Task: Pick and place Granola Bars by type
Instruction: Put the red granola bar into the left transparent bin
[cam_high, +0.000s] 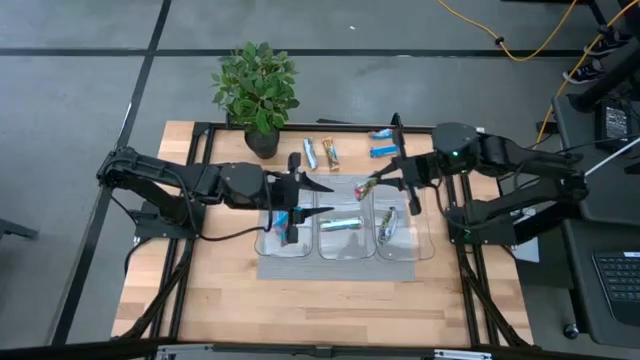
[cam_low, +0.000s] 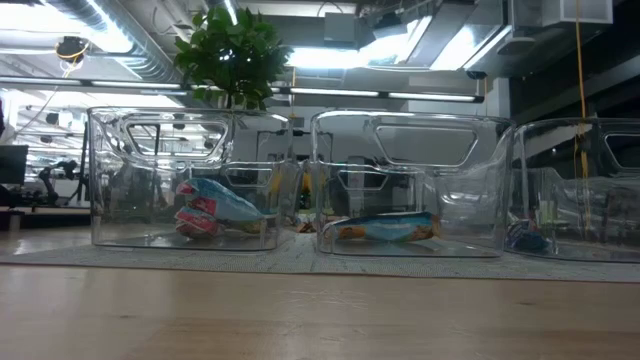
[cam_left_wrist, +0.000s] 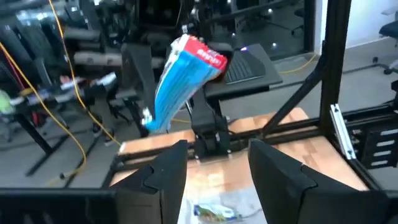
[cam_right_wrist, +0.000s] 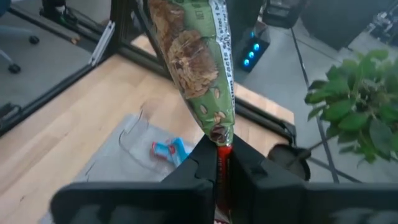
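My right gripper (cam_high: 383, 181) is shut on a green bar with a red end (cam_right_wrist: 202, 74), held above the far edge of the clear bins. My left gripper (cam_high: 314, 199) is open over the left bin (cam_high: 268, 240). In the left wrist view a blue bar with a red end (cam_left_wrist: 183, 78) shows beyond the open fingers and touches neither; what bears it I cannot tell. Blue-and-red bars (cam_low: 215, 210) lie in the left bin, a silver-blue bar (cam_high: 342, 223) in the middle bin, and a single bar in the right bin. Several bars (cam_high: 320, 152) (cam_high: 381, 141) lie on the table's far part. My right gripper pinches the green bar by its red end (cam_right_wrist: 222, 160) between the two fingers. The fingers come roughly level from the table's right. The bar sticks out ahead of the fingertips, in line with them, and is lifted clear of bins and table.
Three clear bins stand side by side on a grey mat (cam_high: 340, 268) at the table's middle. A potted plant (cam_high: 258, 88) stands at the far edge, left of the loose bars. Bare wood (cam_high: 300, 305) lies between the mat and the near edge.
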